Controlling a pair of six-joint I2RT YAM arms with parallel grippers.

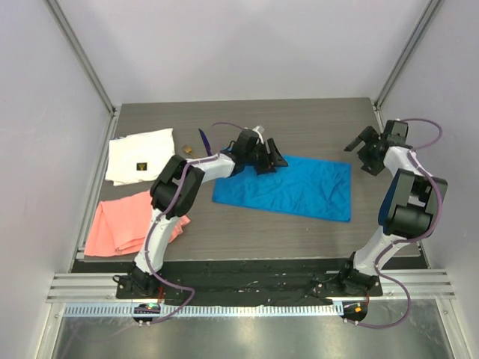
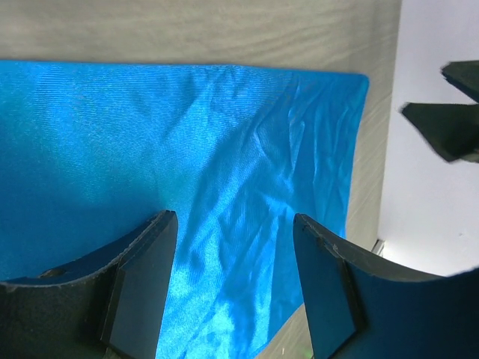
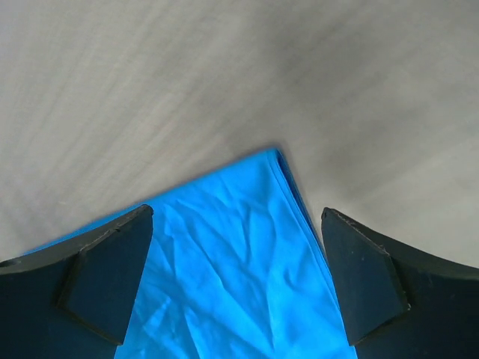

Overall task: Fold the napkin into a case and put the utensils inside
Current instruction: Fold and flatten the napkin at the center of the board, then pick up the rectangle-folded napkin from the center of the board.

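The blue napkin (image 1: 288, 187) lies on the table, folded over into a rectangle, and fills the left wrist view (image 2: 187, 149); its corner shows in the right wrist view (image 3: 239, 254). My left gripper (image 1: 271, 158) is open and empty above the napkin's far left edge. My right gripper (image 1: 365, 149) is open and empty, off the napkin's far right corner. The purple utensil (image 1: 202, 140) and the green-handled utensil with a tan end (image 1: 188, 150) lie on the table left of the left gripper.
A white cloth with a small dark label (image 1: 140, 155) lies at the far left. A salmon-pink cloth (image 1: 127, 222) lies in front of it. Grey walls and metal posts close in the table (image 1: 262, 232).
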